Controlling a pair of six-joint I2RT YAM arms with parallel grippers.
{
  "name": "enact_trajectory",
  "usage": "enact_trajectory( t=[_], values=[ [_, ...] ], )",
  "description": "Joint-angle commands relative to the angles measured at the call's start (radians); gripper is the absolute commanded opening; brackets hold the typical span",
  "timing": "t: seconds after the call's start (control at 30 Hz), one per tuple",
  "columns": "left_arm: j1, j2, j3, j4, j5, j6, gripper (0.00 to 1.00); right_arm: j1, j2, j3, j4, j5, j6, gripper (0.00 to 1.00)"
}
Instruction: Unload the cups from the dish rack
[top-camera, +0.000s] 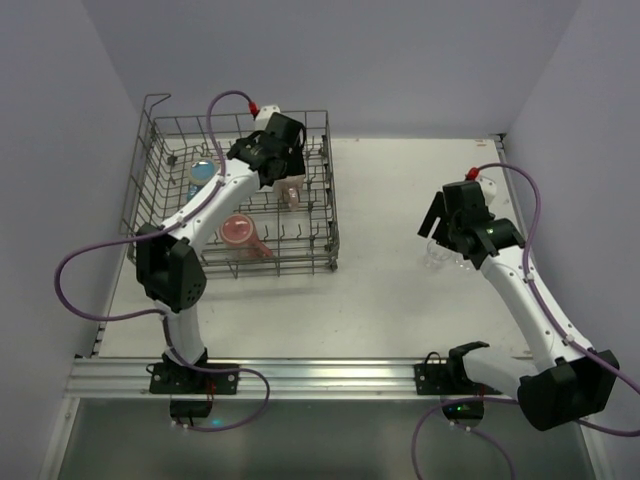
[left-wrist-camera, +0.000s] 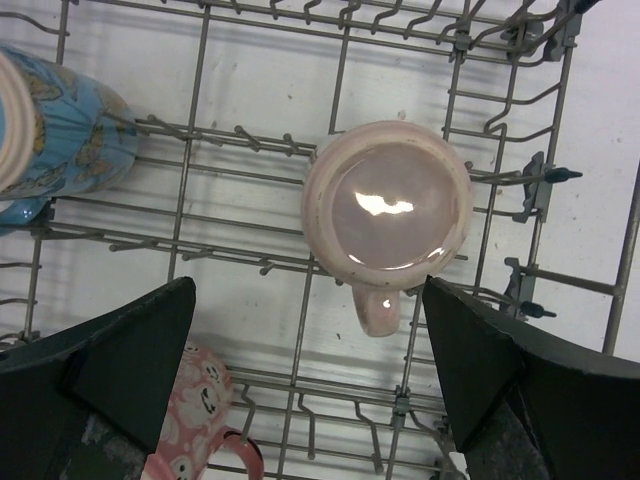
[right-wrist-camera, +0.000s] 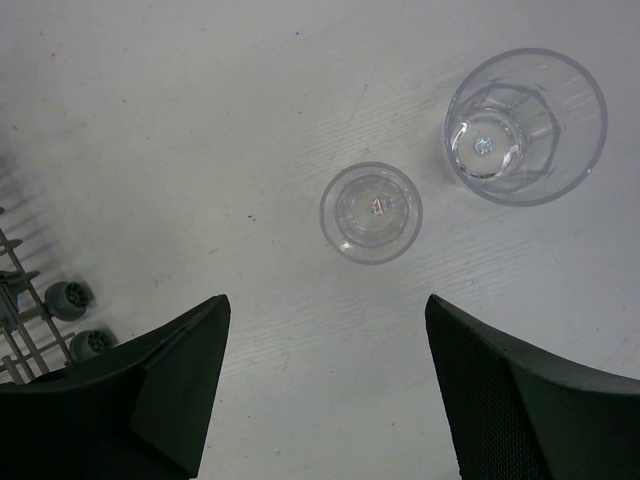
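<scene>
The grey wire dish rack (top-camera: 333, 215) stands at the back left. My left gripper (top-camera: 272, 160) hovers over it, open and empty. In the left wrist view my left gripper (left-wrist-camera: 310, 350) is just short of the pale pink-cream mug (left-wrist-camera: 388, 205), whose handle points at the gap. That mug (top-camera: 290, 192) stands in the rack's right part. A pink mug (top-camera: 240, 232) with printed faces lies near the rack's front. My right gripper (top-camera: 437, 225) is open and empty above the table. Below it stand a small clear glass (right-wrist-camera: 371, 213) and a clear tumbler (right-wrist-camera: 525, 127).
A blue patterned cup (left-wrist-camera: 60, 140) sits at the rack's left (top-camera: 203, 172). The pink mug with printed faces (left-wrist-camera: 195, 410) lies by my left finger. The rack's wire floor (left-wrist-camera: 190, 160) has upright prongs. Two rack wheels (right-wrist-camera: 70, 298) show at the right wrist view's left edge.
</scene>
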Motion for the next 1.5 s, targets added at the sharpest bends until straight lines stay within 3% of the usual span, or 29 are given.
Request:
enact_trajectory(
  t=[0.0,0.47,1.47],
  values=[
    [-0.007,0.049,0.086,-0.027,-0.002,-0.045,1.00,0.003,-0.024,-0.016,-0.001,-0.017,-0.014,0.81],
    [-0.007,0.171,0.204,-0.028,0.046,-0.049,1.00,0.003,-0.035,-0.066,0.047,-0.050,-0.020,0.81],
    [0.022,0.285,0.264,-0.031,0.076,-0.024,1.00,0.003,-0.055,-0.105,0.076,-0.067,-0.031,0.82]
  ],
)
